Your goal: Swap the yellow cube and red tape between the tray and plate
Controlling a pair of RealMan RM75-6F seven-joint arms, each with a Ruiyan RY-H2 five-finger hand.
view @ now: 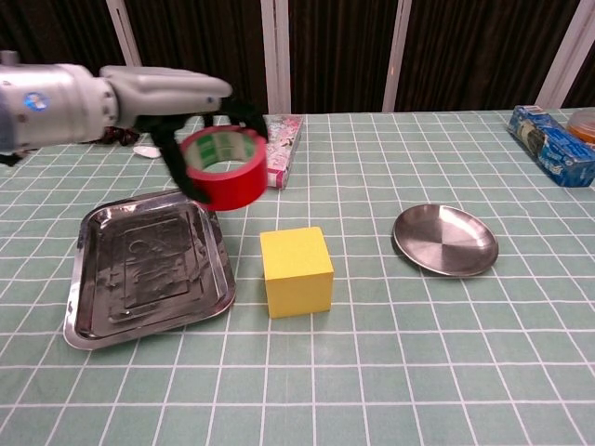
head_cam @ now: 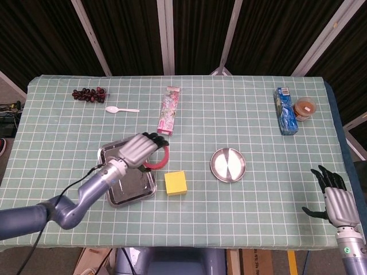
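Note:
My left hand (head_cam: 139, 149) (view: 186, 102) holds the red tape (view: 223, 167) (head_cam: 157, 160) up in the air, above the right edge of the steel tray (head_cam: 114, 192) (view: 102, 307). The tray holds nothing. A yellow cube (head_cam: 176, 183) (view: 296, 270) rests on the tablecloth between the tray and the round steel plate (head_cam: 229, 164) (view: 445, 240), which is bare too. My right hand (head_cam: 338, 201) stays low at the table's front right corner, open, with its fingers apart and nothing in it.
Along the far side lie a bunch of grapes (head_cam: 89, 93), a white spoon (head_cam: 121, 109), a pink box (head_cam: 168, 110) (view: 284, 139), a blue packet (head_cam: 285, 110) (view: 550, 133) and a small cup (head_cam: 304, 107).

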